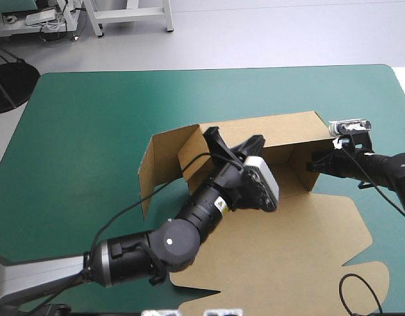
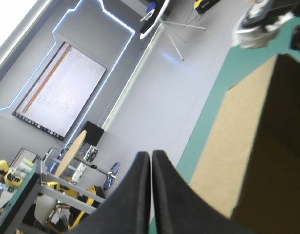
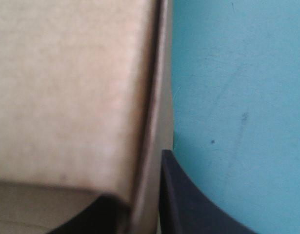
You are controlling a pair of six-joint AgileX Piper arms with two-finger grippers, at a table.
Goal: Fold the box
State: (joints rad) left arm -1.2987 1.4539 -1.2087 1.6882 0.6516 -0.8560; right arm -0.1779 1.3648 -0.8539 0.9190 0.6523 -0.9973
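Left end effector: the black fingers are closed into one pointed arch with nothing between them. It is raised and tilted upward (its own view looks level into the room). It is above the box, in front of the rear wall and just beside the inner left flap.

Right end effector: clamped narrow on the right end wall, with one finger on each face of the board. The teal-green cover lies beside the outer finger.

Box: brown board, partly erected, centre to right of the surface. The rear wall and right end wall stand upright. The outer left flap stands angled outward. The flat panel lies on the surface, reaching toward the near edge.
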